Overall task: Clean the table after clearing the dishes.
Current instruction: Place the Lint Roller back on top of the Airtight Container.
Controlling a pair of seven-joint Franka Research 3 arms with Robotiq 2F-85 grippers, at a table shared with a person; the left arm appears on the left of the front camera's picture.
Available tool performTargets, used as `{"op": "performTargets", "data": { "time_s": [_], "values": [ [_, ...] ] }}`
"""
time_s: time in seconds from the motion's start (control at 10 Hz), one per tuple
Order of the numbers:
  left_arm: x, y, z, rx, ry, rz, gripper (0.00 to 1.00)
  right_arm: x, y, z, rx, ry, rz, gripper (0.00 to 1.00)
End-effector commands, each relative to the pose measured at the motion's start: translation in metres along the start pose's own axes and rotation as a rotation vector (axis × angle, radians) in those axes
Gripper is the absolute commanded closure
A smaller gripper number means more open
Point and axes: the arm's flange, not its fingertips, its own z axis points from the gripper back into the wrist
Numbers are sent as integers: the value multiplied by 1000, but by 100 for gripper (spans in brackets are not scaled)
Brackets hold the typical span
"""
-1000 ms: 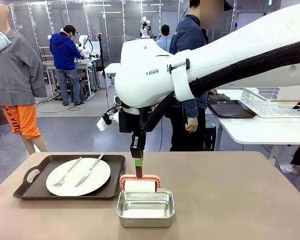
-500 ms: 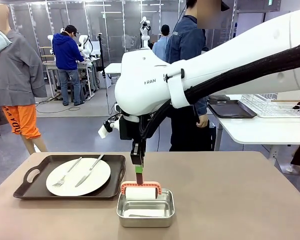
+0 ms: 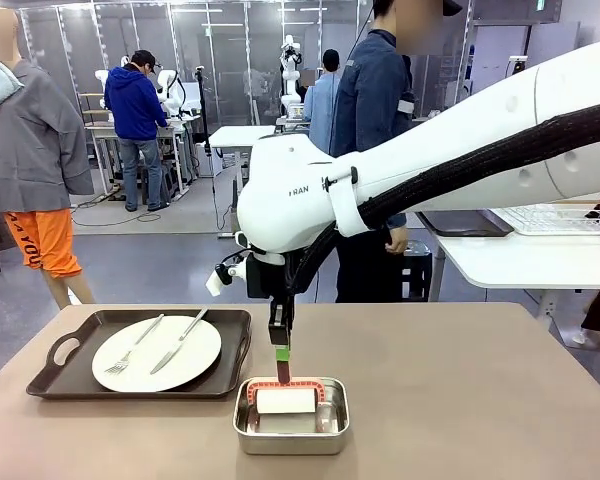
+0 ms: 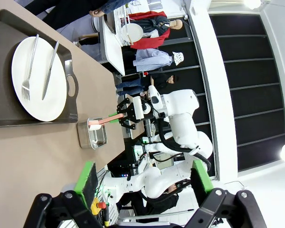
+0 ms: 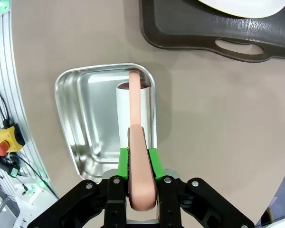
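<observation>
Though not yet cleared or wiped, front: tan table (image 3: pixel 480 400) bearing dark brown tray (image 3: pixel 232 345) with round white plate (image 3: pixel 195 362), left of shiny steel pan (image 3: pixel 242 425). Left wrist: left end effector (image 4: pixel 143 176) released. Right wrist: right end effector (image 5: pixel 138 160) clenched on pink-handled white roller (image 5: pixel 134 121) inside pan.

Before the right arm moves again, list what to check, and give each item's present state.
1. Grip: the right gripper is shut on the handle of the roller: ok.
2. The roller's white roll is down inside the steel pan: ok.
3. Roll resting on the pan's floor: cannot tell.
4. Dishes cleared off the table: not ok. The tray with plate, fork and knife sits on it.
5. The left gripper is open and empty: ok.
</observation>
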Motion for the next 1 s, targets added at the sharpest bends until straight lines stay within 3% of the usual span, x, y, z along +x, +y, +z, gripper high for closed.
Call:
{"op": "performTargets", "data": {
  "time_s": [0.0,0.5,0.6,0.7,0.8,0.9],
  "values": [
    [-3,-2,2,-7,6,-1,0,-3,-11,-7,-12,-51,66,79],
    [-3,-2,2,-7,6,-1,0,-13,-40,-28,69,-86,82,79],
    [-3,-2,2,-7,6,-1,0,-13,-40,-23,53,-82,99,37],
    [-3,-2,2,-7,6,-1,0,-12,-38,-18,40,-72,108,37],
    [-3,-2,2,-7,6,-1,0,-11,-38,-12,32,-71,106,0],
    [-3,-2,2,-7,6,-1,0,-12,-38,-8,30,-77,112,33]
  ]
}}
